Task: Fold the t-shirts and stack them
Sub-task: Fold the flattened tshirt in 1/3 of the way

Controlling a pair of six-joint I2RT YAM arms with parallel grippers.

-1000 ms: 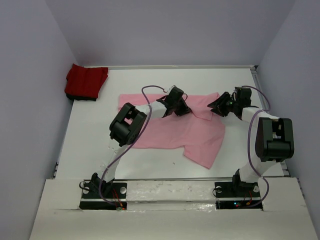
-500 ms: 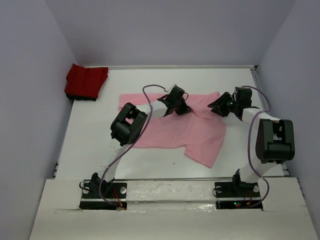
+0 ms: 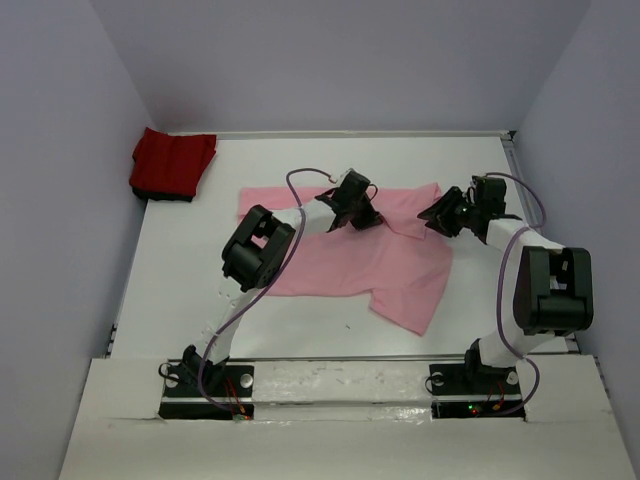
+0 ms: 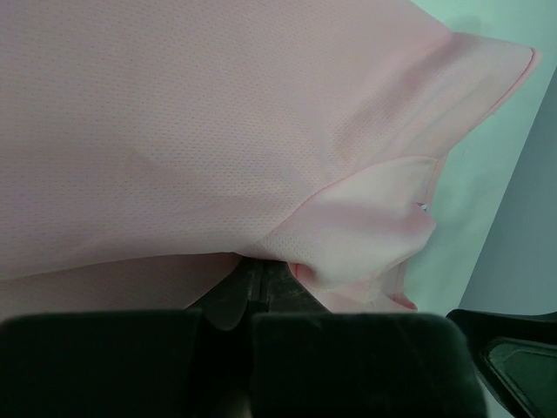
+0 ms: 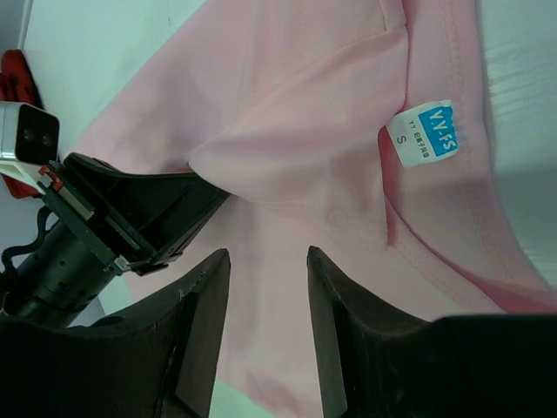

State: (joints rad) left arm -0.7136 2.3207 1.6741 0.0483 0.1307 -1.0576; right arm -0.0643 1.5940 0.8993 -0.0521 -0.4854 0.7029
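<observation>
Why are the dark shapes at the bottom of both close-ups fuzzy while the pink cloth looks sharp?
Left wrist view: left hand too near the lens, blurred; pink t-shirt weave crisp. Right wrist view: right hand soft-edged, size label readable.

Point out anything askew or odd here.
The pink shirt lies crooked, one sleeve trailing toward the near edge, the other folded in where the left end effector pinches it. The red shirt sits folded far left.

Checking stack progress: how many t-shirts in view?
2. The pink shirt lies spread mid-table, a fold pinched in the left tool; the red shirt sits folded in the far left corner. Another could hide beneath either.
</observation>
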